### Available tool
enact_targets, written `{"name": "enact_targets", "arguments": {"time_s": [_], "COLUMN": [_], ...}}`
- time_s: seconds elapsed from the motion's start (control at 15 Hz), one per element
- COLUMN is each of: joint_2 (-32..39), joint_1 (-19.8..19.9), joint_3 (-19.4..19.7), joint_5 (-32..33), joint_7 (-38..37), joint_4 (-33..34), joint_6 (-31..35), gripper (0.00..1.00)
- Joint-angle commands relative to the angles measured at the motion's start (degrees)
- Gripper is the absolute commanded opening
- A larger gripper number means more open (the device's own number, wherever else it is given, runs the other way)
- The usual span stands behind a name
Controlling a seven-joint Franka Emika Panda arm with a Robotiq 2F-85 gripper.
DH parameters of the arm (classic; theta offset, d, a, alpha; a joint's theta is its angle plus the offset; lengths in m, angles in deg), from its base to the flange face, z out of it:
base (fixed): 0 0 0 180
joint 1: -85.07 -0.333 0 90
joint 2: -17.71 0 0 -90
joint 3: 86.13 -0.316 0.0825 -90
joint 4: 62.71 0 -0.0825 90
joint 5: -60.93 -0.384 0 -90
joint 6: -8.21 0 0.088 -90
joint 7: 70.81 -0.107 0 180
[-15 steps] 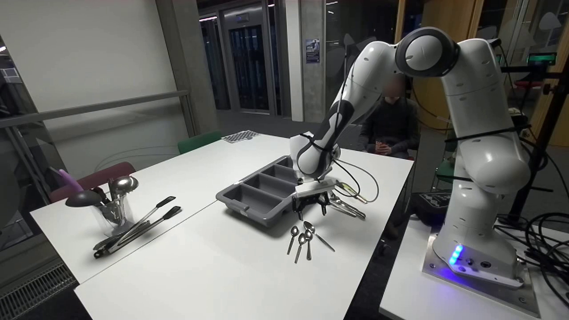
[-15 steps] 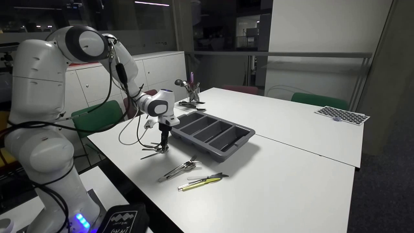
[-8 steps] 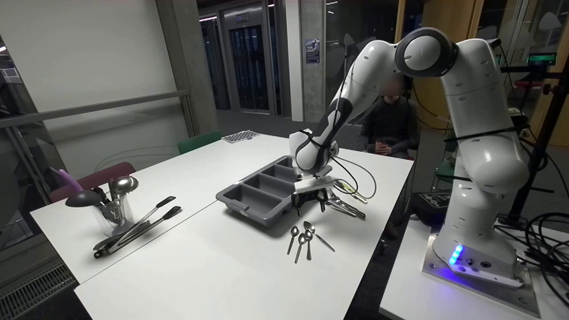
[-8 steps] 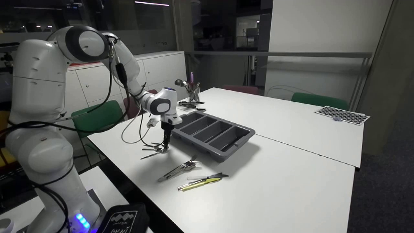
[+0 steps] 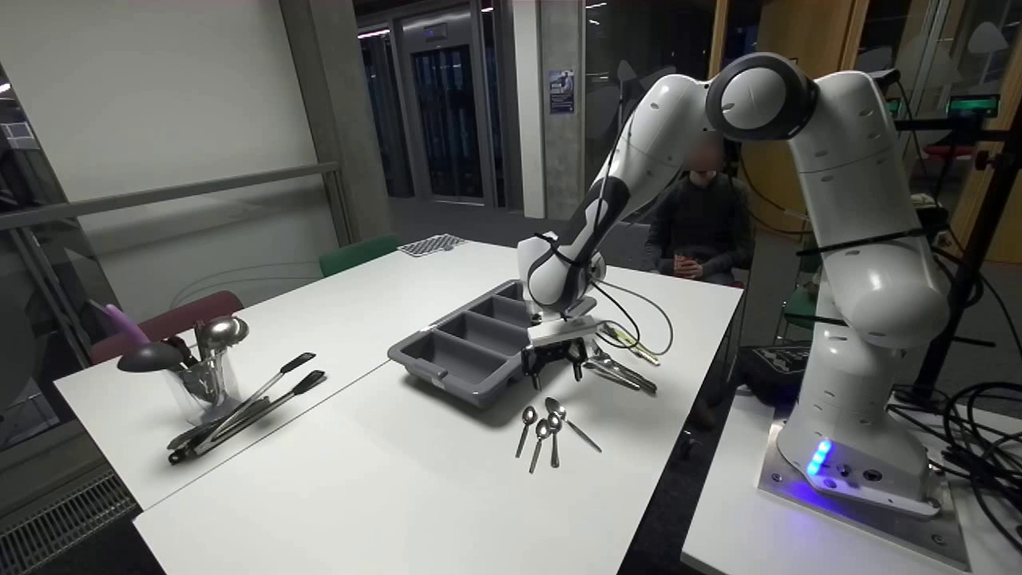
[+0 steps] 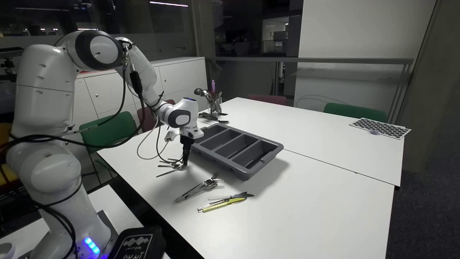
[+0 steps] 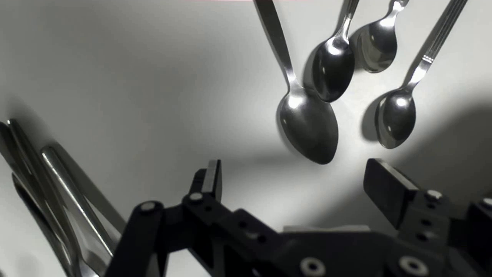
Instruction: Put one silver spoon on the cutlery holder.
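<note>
The table (image 5: 383,495) carries spoons (image 7: 308,119), handles (image 7: 275,34) cropped in the wrist view; the tool (image 7: 295,181) gapes.

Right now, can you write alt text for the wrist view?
An open, black two-fingered robot gripper hovers near four silver metal spoons on a white table, the largest spoon pointing bowl-first toward the gripper's gap. More silver utensils show lower left.

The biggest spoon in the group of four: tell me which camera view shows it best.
The wrist view. It shows the biggest spoon from close above, its bowl large and sharp, though the handle runs off the top edge. Both exterior views include the handle's end, but the spoon looks small there.
</note>
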Motion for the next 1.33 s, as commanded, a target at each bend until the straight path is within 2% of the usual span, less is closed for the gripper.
{"name": "enact_targets", "arguments": {"time_s": [0.0,0.47,1.27], "joint_2": [1.3,4.5,5.9], "joint_1": [2.0,2.4,1.9], "joint_3": [-1.2,-1.2,-2.1], "joint_5": [-1.6,-2.7,-4.3], "joint_7": [3.2,4.4,4.0], "joint_4": [2.6,5.5,4.5], "joint_6": [-2.8,-4.6,-4.1], "gripper": [1.0,1.0,1.0]}}
